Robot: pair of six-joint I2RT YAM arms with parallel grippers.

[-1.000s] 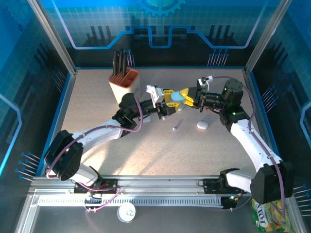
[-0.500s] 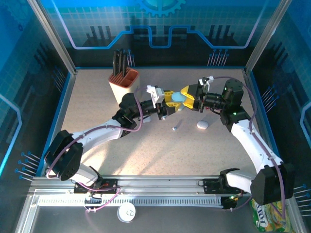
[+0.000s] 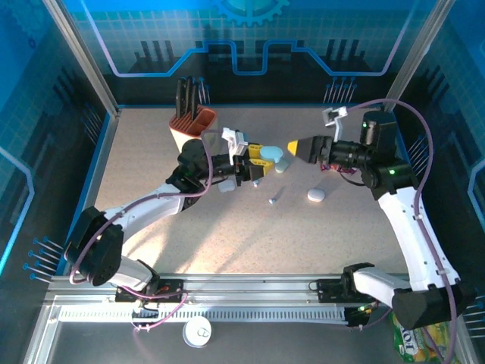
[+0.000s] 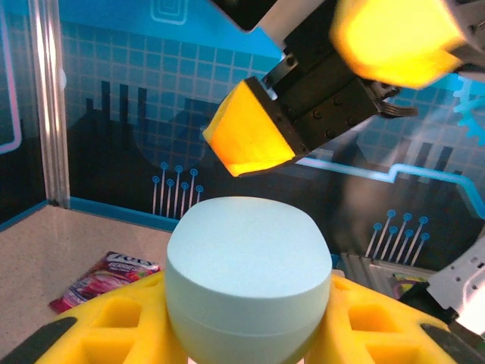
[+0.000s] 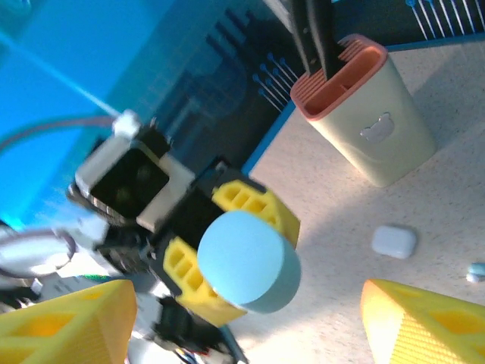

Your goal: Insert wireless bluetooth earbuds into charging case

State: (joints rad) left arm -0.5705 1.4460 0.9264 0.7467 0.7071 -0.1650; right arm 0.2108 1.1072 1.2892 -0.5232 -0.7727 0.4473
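Pale-blue charging case [image 4: 246, 265] in left pincer [image 4: 245, 322]

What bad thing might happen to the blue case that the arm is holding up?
1. The blue case is round and smooth, and most of it sticks out past the fingers of the left gripper. It might slip out and fall onto the table.
2. The right gripper hangs open close in front of it. If it moves in crooked, a finger may knock the case loose.
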